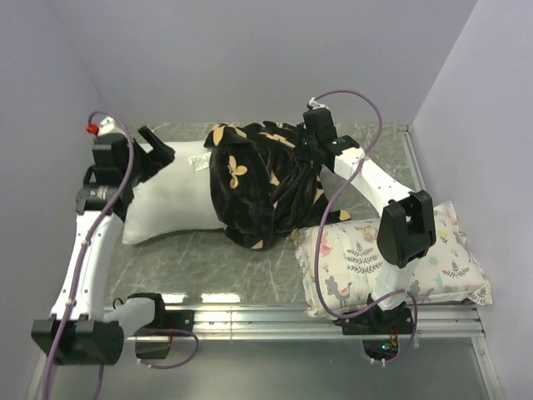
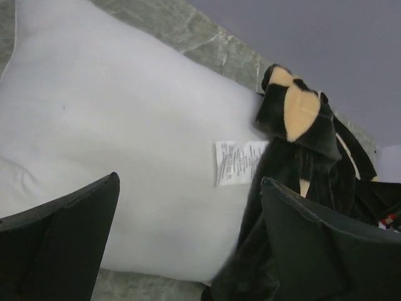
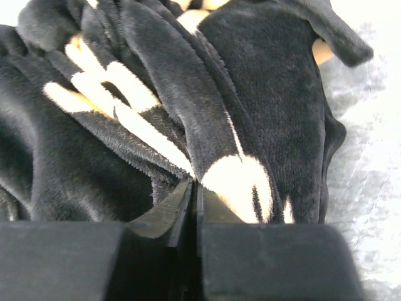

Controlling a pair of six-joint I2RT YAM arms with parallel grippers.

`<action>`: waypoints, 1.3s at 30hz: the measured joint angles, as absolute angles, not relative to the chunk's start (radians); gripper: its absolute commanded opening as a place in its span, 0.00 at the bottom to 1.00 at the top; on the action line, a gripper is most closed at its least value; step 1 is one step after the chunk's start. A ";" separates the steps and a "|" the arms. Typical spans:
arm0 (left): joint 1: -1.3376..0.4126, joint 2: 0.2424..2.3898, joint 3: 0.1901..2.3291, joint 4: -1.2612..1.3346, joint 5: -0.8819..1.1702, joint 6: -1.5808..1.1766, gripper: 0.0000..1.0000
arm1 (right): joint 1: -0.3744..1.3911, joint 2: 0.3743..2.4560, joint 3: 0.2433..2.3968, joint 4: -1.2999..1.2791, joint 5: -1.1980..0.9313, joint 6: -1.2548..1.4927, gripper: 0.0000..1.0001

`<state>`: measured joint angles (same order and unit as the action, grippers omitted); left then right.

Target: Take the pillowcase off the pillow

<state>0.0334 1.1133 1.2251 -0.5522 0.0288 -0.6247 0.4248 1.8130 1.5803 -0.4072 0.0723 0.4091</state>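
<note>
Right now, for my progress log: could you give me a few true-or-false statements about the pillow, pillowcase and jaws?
1. On the left gripper, the jaws stand open. True.
2. The pillowcase is fully off the pillow. False: it is bunched over the pillow's right end.
3. A floral pillow lies on the robot's right side. True.
4. The left jaws clamp the pillow's label. False: they are open and the label lies untouched.

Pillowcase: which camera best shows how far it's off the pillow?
Top external: the whole pillowcase shows, bunched over the right end of the pillow, the rest bare. Left wrist catches only its edge beside the label on the pillow. Right wrist shows just close-up folds.
</note>
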 measured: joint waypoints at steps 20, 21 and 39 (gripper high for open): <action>-0.234 1.243 0.836 -0.289 -0.138 -0.826 0.00 | 0.500 1.598 1.442 -0.413 0.145 0.356 0.80; -0.234 1.244 0.836 -0.280 -0.138 -0.829 0.00 | 0.508 1.553 1.414 -0.413 0.152 0.355 0.80; -0.236 1.188 0.891 -0.368 -0.156 -0.831 0.00 | 0.797 1.539 1.100 -0.324 0.340 0.465 0.02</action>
